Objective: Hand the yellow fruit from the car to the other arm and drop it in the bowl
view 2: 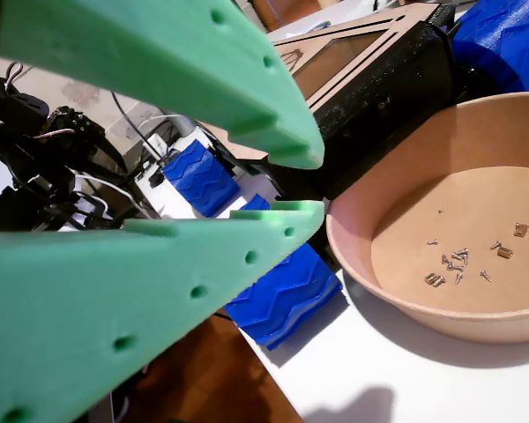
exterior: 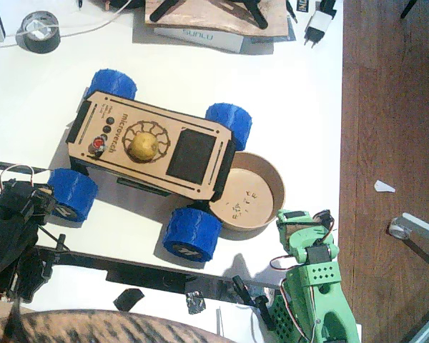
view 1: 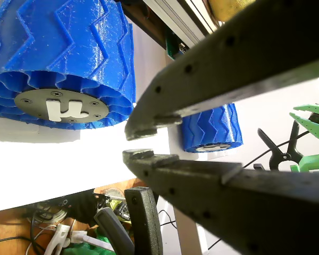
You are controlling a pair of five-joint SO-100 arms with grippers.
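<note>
The yellow fruit is sitting on top of the car, nested in the engraved gear ring near the middle of the plywood deck, untouched by either arm. The car is lying slantwise across the white counter, its long axis running from the upper left toward the lower right, where its rear corner is overlapping the rim of the bowl.

The black left arm is resting at the lower left of the fixed view, just beside the car's near-left blue wheel. From it the fruit is lying up and to the right, across the wheel and onto the deck. In a wrist view the left pincer is showing a narrow gap between its tips, slightly spread and holding nothing, with a blue wheel close in front and a sliver of the fruit at the top edge, above the jaws.

The green right arm is standing at the lower right, nearest the bowl. Its pincer is also slightly parted and empty, with the bowl just beside it.

The black arm appears nearer to the fruit than the green arm. Since the green arm is closer to the bowl, the black pincer seems better placed for picking; it would need to rise over the wheel before coming down onto the fruit.
</note>
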